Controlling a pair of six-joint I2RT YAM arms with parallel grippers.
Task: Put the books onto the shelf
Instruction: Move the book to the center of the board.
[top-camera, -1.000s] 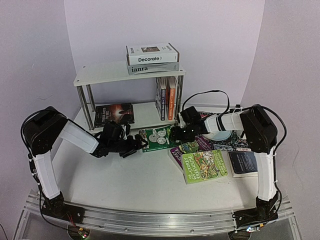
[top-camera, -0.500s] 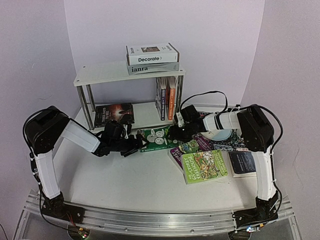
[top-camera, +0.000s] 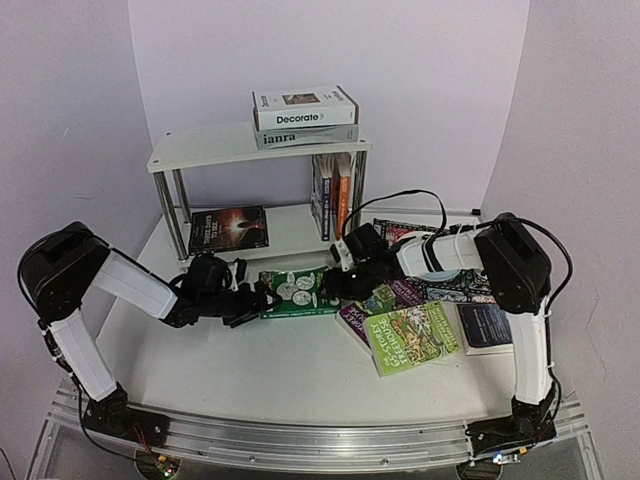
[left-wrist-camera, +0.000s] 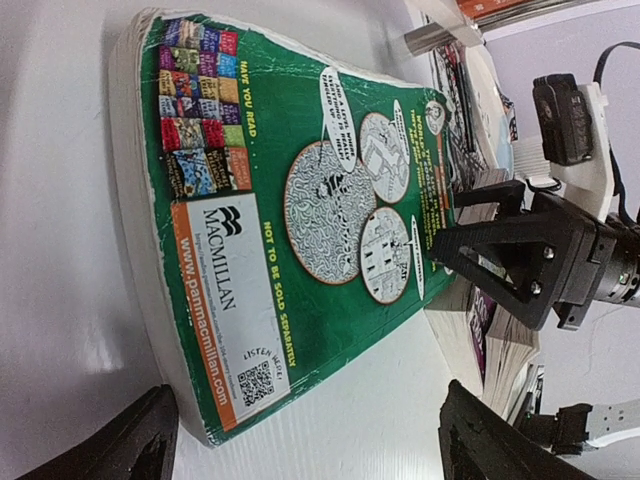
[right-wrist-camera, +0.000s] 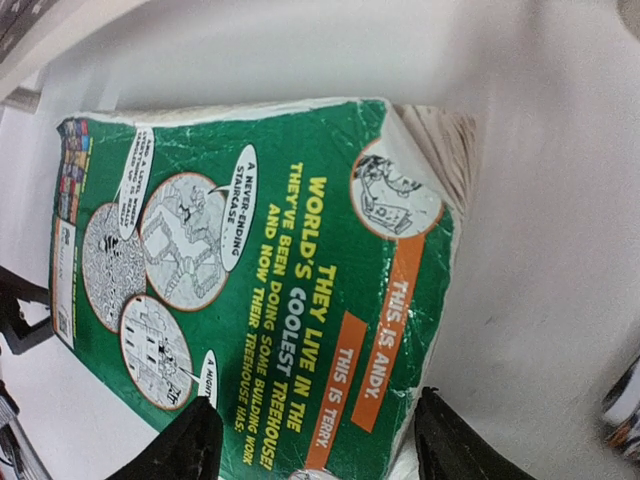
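Note:
A green Treehouse paperback (top-camera: 297, 293) lies flat, back cover up, on the white table in front of the shelf (top-camera: 200, 150). My left gripper (top-camera: 250, 298) is open at the book's left end, and in the left wrist view that end (left-wrist-camera: 290, 220) sits just ahead of my spread left gripper (left-wrist-camera: 310, 455). My right gripper (top-camera: 335, 283) is open over the right end. In the right wrist view one finger of my right gripper (right-wrist-camera: 315, 450) overlaps the cover (right-wrist-camera: 260, 270) and the other stands beside the page edge. Nothing is clamped.
"Decorate" (top-camera: 304, 108) lies on "ianra" (top-camera: 300, 136) on the top tier. The lower tier holds a dark book (top-camera: 228, 229) and upright books (top-camera: 333, 195). To the right lie a green and a purple paperback (top-camera: 410, 335), a navy book (top-camera: 485, 325) and a patterned placemat (top-camera: 455, 285).
The green book has slid left and toward the table's front. My right gripper followed it and narrowed somewhat. My left arm moved to the left.

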